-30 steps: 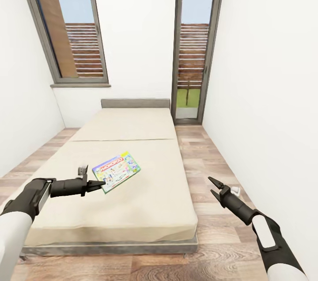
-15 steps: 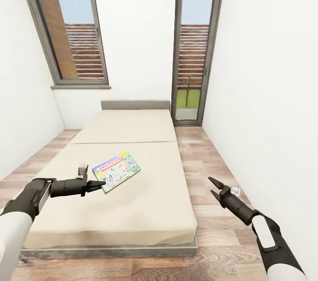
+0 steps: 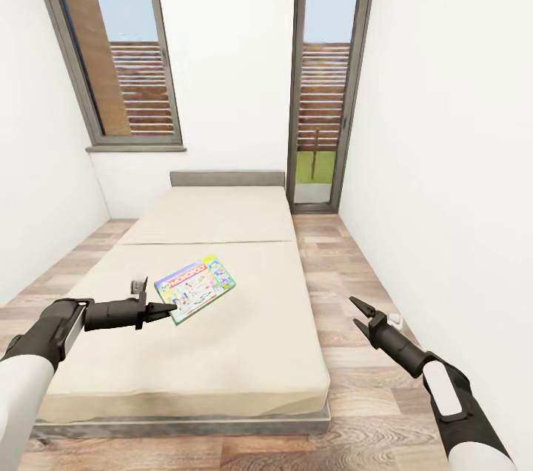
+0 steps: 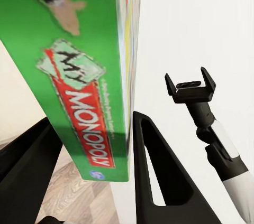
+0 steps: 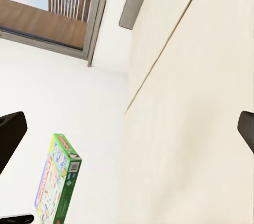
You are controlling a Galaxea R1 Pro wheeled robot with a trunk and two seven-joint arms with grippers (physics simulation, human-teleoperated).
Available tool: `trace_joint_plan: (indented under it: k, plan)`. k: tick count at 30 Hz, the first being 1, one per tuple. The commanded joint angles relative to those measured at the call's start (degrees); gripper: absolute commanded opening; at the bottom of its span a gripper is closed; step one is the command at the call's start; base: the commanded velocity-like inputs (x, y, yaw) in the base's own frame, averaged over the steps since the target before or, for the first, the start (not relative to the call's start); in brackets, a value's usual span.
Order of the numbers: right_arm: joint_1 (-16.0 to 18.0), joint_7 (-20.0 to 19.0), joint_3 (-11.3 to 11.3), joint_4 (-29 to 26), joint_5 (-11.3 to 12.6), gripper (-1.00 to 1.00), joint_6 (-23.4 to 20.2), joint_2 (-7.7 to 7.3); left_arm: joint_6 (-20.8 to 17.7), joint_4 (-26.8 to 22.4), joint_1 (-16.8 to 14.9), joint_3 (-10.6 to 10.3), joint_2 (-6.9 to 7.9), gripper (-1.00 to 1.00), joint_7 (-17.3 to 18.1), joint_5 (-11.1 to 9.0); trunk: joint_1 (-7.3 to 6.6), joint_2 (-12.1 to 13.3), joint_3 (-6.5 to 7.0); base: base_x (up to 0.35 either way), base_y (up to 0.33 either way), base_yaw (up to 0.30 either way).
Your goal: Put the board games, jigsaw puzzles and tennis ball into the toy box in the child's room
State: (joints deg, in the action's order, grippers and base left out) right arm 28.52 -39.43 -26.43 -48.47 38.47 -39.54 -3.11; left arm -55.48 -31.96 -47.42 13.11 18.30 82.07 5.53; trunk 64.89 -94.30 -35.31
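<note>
A pale blue-white board game [image 3: 196,287] with a red "MONOPOLY" band and green edge hangs tilted above the beige bed [image 3: 215,212]. My left gripper [image 3: 169,308] is shut on its near corner. In the left wrist view the green edge of the game [image 4: 79,76] sits between the black fingers [image 4: 153,166]. My right gripper [image 3: 359,312] stands open over the wood floor to the right of the bed, holding nothing. From the right wrist view, the game [image 5: 55,182] shows edge-on beside the mattress [image 5: 196,102].
The bed has a low grey headboard [image 3: 227,176] against the far wall. Two tall grey-framed windows [image 3: 326,86] stand behind it. A strip of plank floor [image 3: 333,249] runs between bed and right wall. A small white part sits on my right gripper.
The whole picture has slid down a little, so the camera moved. Both arms and the held game keep their places.
</note>
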Motion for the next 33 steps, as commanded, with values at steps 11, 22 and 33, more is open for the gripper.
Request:
trace_joint_plan:
  k: [11,22,33]
  plan:
    - [0.05,0.14,-0.12,0.05,0.15,1.0,-0.29,0.2,-0.58,-0.03,-0.04,0.31,0.2,-1.0,0.46,0.62,-2.43,4.4,1.92,0.0,0.0,0.0]
    - [0.05,0.18,-0.12,0.11,0.14,1.0,-0.24,0.31,-0.59,-0.03,-0.04,0.25,0.4,-1.0,0.46,0.61,-4.84,8.81,3.9,0.0,0.0,0.0]
    - [0.05,0.16,-0.18,0.16,0.28,1.0,-0.22,0.3,-0.58,-0.03,-0.04,0.25,0.41,-1.0,0.46,0.62,-7.26,13.22,5.87,0.0,0.0,0.0]
